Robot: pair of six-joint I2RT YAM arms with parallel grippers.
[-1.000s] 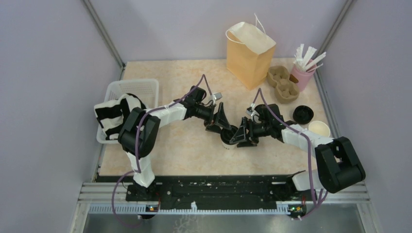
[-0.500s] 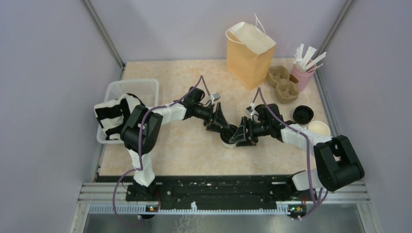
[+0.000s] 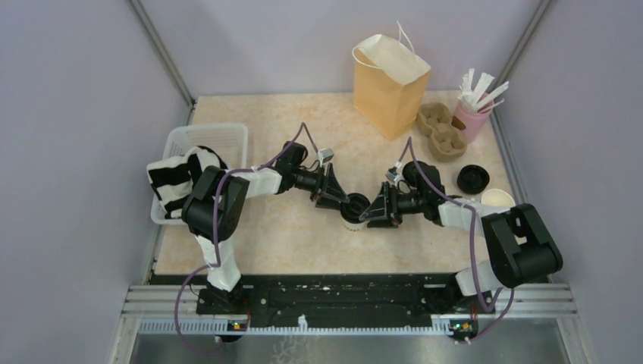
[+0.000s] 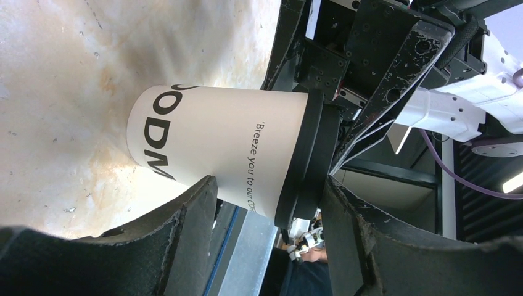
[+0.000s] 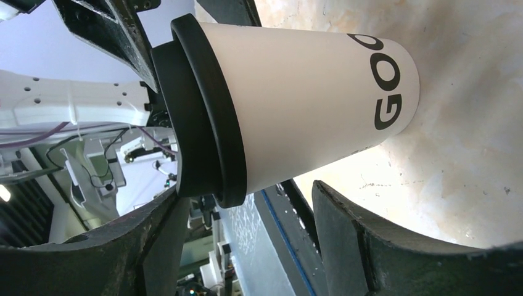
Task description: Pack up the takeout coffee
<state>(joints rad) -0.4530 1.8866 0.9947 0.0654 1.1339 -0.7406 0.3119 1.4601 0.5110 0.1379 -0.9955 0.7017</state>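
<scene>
- Left gripper (image 4: 266,180): jaws are part open, stopped against the takeout cup. The fingers (image 4: 185,246) are turned one above the other, the lower level with the cup's wall and the upper level with its lid.
- Right gripper (image 5: 248,190): jaws are spread with nothing clasped. It is faced toward the left gripper from the opposite side.
- Takeout coffee cup (image 4: 222,142): white paper with black lettering, stood upright on the table (image 3: 258,121). It is placed at both sets of fingertips, between the two grippers. Contact with the right gripper's fingers cannot be told.
- Fitted lid (image 5: 203,117): black and round, seated on the cup's rim.
- Brown paper bag (image 3: 390,83): stood upright, well beyond the right gripper.
- Cardboard cup carrier (image 3: 441,130): laid just beside the bag, beyond the right gripper.
- Pink cup (image 3: 472,120): filled with white wrapped straws, just beside the carrier.
- Loose lid (image 3: 472,179) and lidless white cup (image 3: 498,200): set behind the right gripper, outward of its arm.
- White basket (image 3: 220,136): draped with a striped cloth (image 3: 174,180), well behind the left gripper.
</scene>
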